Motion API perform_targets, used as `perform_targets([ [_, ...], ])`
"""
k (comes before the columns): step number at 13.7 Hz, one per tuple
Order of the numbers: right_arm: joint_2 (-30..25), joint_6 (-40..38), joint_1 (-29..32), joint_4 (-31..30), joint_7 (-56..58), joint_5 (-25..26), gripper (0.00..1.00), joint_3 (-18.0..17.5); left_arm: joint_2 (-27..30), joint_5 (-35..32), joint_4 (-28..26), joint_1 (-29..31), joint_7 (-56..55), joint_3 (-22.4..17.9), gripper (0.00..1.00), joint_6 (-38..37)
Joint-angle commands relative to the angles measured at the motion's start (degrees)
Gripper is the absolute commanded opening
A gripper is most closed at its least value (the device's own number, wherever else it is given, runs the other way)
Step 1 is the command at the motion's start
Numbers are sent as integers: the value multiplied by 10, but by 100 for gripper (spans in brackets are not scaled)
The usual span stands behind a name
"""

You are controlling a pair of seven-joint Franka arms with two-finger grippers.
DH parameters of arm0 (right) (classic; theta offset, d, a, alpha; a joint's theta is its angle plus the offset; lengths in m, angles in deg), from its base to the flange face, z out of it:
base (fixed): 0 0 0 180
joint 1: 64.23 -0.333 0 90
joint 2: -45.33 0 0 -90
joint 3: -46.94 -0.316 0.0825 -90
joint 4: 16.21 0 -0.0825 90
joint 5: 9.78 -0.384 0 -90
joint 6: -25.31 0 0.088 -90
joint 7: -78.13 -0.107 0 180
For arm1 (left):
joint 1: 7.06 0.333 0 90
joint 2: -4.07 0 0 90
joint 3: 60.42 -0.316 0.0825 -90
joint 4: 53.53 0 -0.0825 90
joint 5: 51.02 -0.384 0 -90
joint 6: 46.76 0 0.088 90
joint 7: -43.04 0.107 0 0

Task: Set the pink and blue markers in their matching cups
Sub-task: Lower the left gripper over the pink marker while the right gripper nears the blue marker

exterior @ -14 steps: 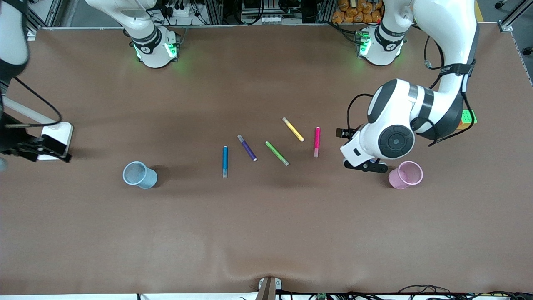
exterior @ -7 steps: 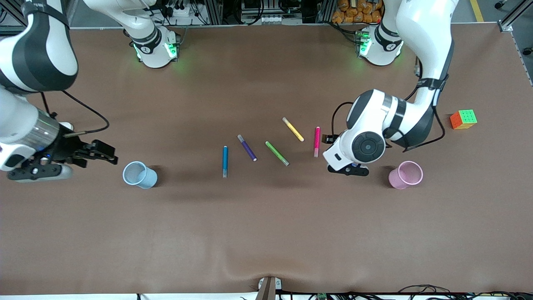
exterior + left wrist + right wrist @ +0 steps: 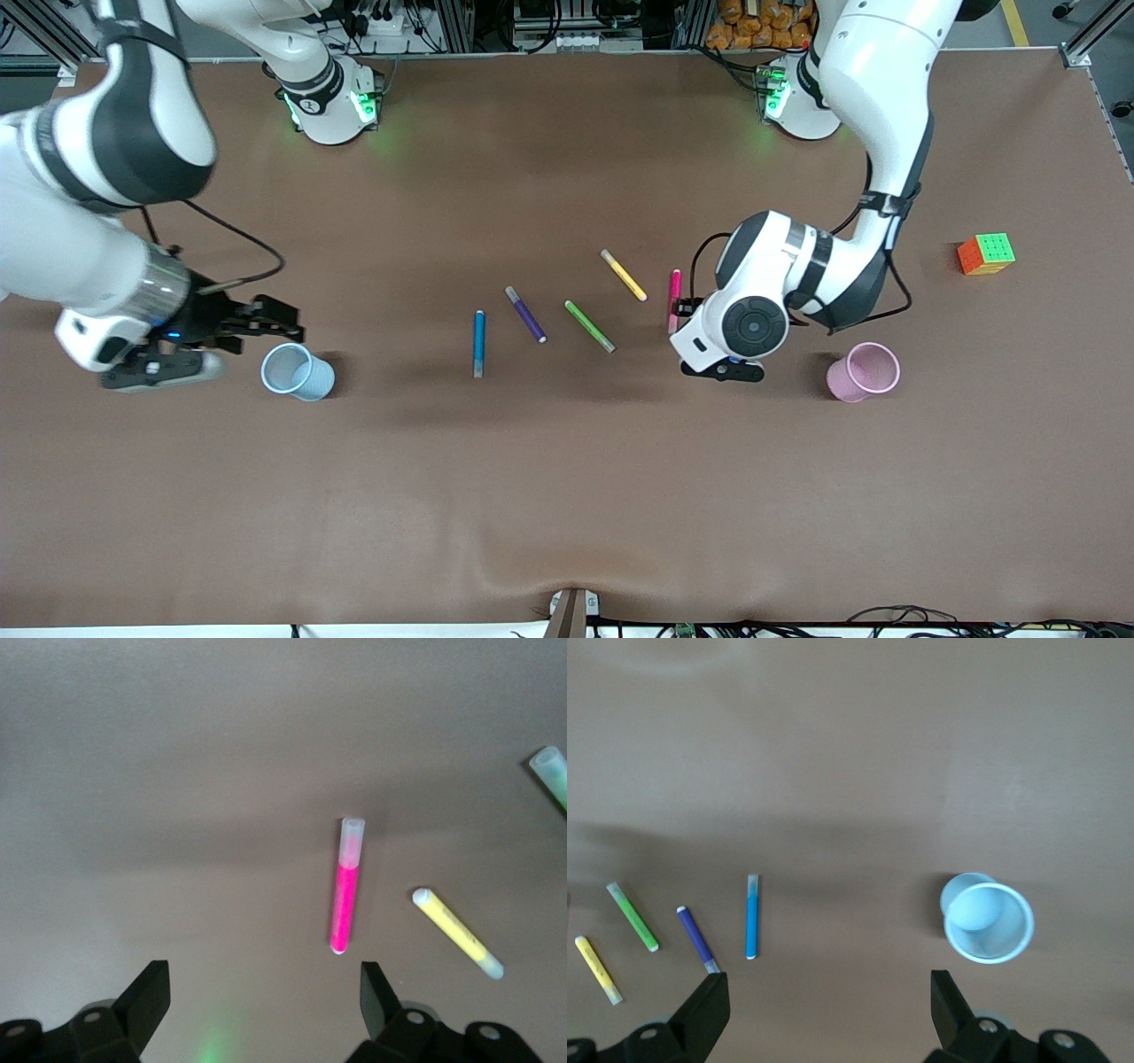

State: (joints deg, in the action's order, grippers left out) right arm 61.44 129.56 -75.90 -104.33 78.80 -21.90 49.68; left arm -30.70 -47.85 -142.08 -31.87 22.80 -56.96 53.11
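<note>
On the brown worktop, the left end effector hangs wide open and empty over the slim magenta-pink marker; the right end effector, likewise spread and empty, hangs beside the translucent light-blue cup, the blue marker lying between the cups, the pale pink cup toward the left arm's end

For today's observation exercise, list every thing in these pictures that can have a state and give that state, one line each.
pink marker: lying flat, not gripped
blue marker: lying flat on the table
purple marker: lying flat
green marker: lying flat
yellow marker: lying flat
blue cup: upright, empty
pink cup: upright, no marker inside
left gripper: open, over the table beside the pink marker
right gripper: open, beside the blue cup
</note>
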Motion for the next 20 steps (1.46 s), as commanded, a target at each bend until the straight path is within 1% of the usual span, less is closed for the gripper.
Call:
perform_targets([
  [1, 30, -4, -3, 11, 18, -7, 100, 3, -23, 8, 10, -8, -16, -1, 94, 13],
  [2, 58, -3, -8, 12, 33, -7, 100, 3, -34, 7, 7, -17, -31, -1, 94, 23],
  [4, 70, 0, -23, 12, 29, -3, 100, 4, -45, 8, 7, -24, -71, -1, 92, 36],
  [6, 89, 1, -16, 10, 38, -5, 100, 4, -51, 7, 1, -29, -74, -1, 84, 50],
  [9, 117, 12, -27, 10, 33, -4, 100, 4, -54, 18, -23, -29, -74, 1, 82, 95],
  [11, 133, 32, -44, 7, 28, -3, 100, 5, -54, 19, -30, -35, -68, 1, 80, 103],
  [14, 154, 78, -78, 6, -58, 0, 100, 5, -53, 19, -37, -31, -37, 3, 79, 103],
  [15, 159, 93, -97, 2, -77, 1, 100, 6, -53, 20, -37, -30, -24, 4, 75, 103],
  [17, 173, 110, -119, 1, -119, 1, 100, 6, -55, 25, -37, -30, -14, 9, 72, 104],
  [19, 196, 128, -141, -4, -152, 3, 100, 7, -54, 39, -37, -30, -9, 10, 72, 104],
  [20, 203, 146, -150, -16, -166, 7, 100, 7, -55, 49, -36, -30, -8, 10, 72, 104],
])
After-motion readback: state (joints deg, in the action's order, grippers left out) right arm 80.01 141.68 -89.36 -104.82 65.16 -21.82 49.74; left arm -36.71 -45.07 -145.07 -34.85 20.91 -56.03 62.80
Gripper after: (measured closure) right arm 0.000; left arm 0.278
